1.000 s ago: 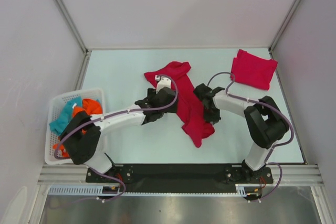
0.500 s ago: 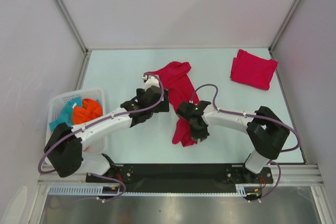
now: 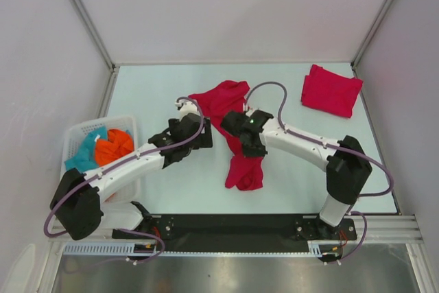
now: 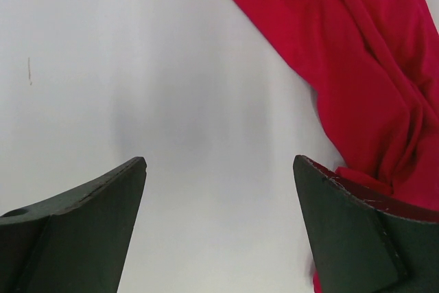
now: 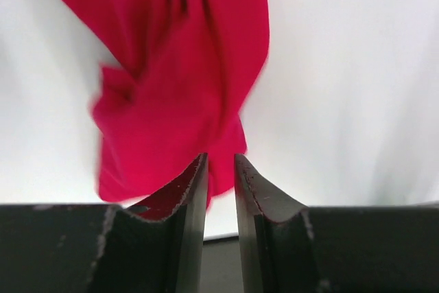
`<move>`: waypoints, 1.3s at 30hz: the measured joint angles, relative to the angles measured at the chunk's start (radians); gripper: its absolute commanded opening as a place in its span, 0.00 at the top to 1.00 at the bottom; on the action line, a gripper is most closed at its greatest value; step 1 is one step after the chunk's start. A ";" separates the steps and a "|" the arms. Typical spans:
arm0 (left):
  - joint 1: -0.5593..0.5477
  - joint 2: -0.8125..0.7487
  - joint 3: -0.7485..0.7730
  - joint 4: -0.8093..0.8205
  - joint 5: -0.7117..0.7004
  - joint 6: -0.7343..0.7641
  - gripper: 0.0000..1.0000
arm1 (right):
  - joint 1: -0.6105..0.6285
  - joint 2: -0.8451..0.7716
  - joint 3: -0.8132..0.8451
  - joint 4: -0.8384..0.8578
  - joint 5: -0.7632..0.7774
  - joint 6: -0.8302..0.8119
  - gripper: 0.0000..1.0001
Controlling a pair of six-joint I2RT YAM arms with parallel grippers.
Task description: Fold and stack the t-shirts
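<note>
Right tool (image 5: 221, 164) nearly closed above the crumpled t-shirt (image 3: 245, 169); left tool (image 4: 218, 162) wide apart above the table (image 4: 137, 66) beside it

Within one second: pulling the left gripper (image 4: 219, 162) leftward off the loose t-shirt (image 3: 223, 97) to hang above bare table (image 3: 147, 90). Swinging the right gripper (image 5: 220, 159) from the garment's right edge toward the near side, then back up and left onto its middle, dragging the lower end from a rightward slant into a straighter, bunched strip. Shifting the left elbow nearer, uncovering more of the orange cloth (image 3: 113, 147) in the basket (image 3: 72, 138).
</note>
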State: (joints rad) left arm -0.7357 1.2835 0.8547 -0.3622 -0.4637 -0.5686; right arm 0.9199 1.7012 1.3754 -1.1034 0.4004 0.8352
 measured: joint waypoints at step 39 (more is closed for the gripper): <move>0.035 -0.075 0.107 -0.190 0.003 0.005 0.06 | -0.418 0.866 0.969 0.240 -0.092 -0.380 1.00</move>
State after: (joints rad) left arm -0.7006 1.2083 0.9619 -0.5526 -0.4606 -0.5632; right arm 0.5018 2.5675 2.3444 -0.8639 0.3084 0.4557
